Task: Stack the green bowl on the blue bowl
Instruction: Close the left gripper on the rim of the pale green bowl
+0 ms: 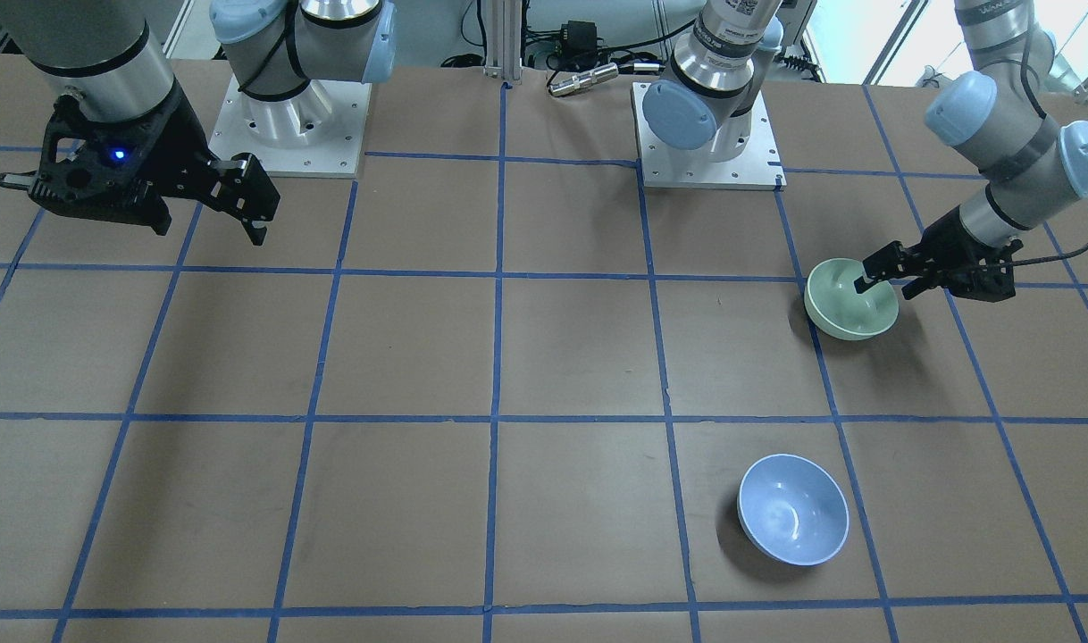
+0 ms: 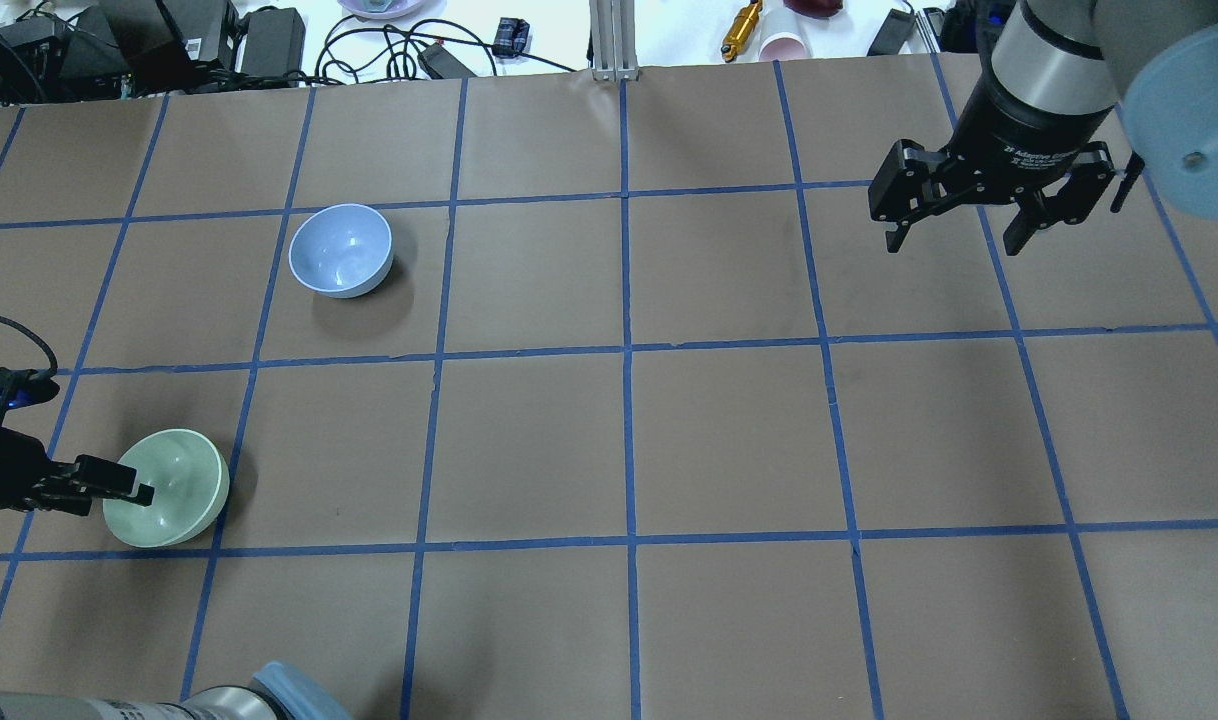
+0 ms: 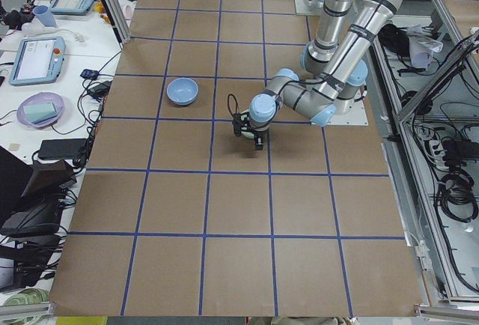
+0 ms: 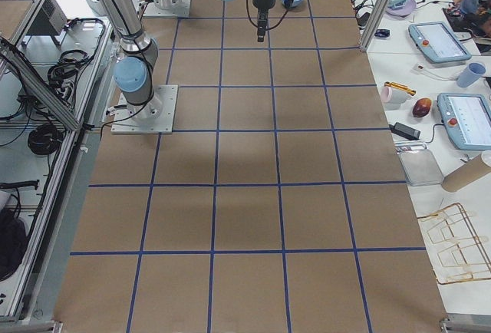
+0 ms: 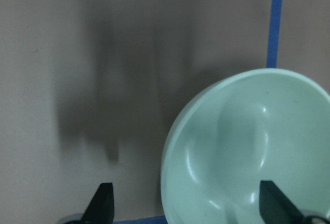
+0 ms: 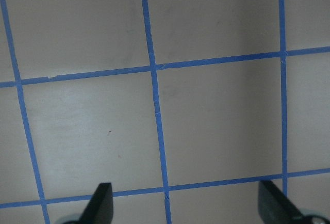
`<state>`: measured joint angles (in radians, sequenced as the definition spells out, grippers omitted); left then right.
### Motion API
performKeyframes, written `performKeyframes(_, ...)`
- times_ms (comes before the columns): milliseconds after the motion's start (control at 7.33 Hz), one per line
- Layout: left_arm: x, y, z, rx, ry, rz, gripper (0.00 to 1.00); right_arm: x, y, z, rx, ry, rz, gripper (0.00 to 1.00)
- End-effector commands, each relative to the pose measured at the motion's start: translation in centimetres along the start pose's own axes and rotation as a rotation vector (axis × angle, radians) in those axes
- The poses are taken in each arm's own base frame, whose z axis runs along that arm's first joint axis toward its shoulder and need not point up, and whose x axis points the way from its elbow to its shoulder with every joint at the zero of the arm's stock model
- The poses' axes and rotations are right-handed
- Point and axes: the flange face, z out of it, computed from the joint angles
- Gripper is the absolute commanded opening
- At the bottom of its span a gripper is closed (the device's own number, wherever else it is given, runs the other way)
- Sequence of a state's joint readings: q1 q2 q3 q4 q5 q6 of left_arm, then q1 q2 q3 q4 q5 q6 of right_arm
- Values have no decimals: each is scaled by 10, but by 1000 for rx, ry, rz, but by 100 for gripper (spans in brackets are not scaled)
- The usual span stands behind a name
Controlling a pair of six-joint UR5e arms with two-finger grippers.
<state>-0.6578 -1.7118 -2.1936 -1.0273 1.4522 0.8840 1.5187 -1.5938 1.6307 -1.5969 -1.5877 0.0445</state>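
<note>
The green bowl (image 1: 852,308) sits upright on the table near the robot's left edge; it also shows in the overhead view (image 2: 174,485) and the left wrist view (image 5: 247,152). My left gripper (image 1: 879,279) (image 2: 119,492) is open and straddles the bowl's rim, one finger (image 5: 273,208) inside the bowl and the other finger (image 5: 104,203) outside it. The blue bowl (image 1: 792,509) (image 2: 341,250) stands upright and alone, farther out from the robot. My right gripper (image 1: 249,210) (image 2: 954,240) is open and empty, high above the table's other side.
The brown table (image 2: 729,430) carries a grid of blue tape. The arm bases (image 1: 289,125) stand at the robot's edge. Cables and small items (image 2: 759,25) lie beyond the far edge.
</note>
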Motion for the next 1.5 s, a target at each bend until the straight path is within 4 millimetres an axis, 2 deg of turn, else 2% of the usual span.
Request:
performKeyframes(0, -4, -1, 12, -22, 18, -5, 99, 0, 0, 0, 0, 0, 0, 100)
performKeyframes(273, -9, -5, 19, -14, 11, -2, 98, 0, 0, 0, 0, 0, 0, 100)
performKeyframes(409, -9, -5, 20, -15, 14, -3, 94, 0, 0, 0, 0, 0, 0, 100)
performKeyframes(682, -7, -5, 23, -20, 19, 6, 73, 0, 0, 0, 0, 0, 0, 100)
performKeyframes(818, -6, -6, 24, -18, 23, 15, 57, 0, 0, 0, 0, 0, 0, 100)
performKeyframes(955, -5, -6, 24, -14, 26, 45, 36, 0, 0, 0, 0, 0, 0, 100)
performKeyframes(1091, -5, -7, 23, -11, 25, 53, 22, 0, 0, 0, 0, 0, 0, 100)
performKeyframes(1364, -5, -7, 21, -9, 22, 78, 4, 0, 0, 0, 0, 0, 0, 100)
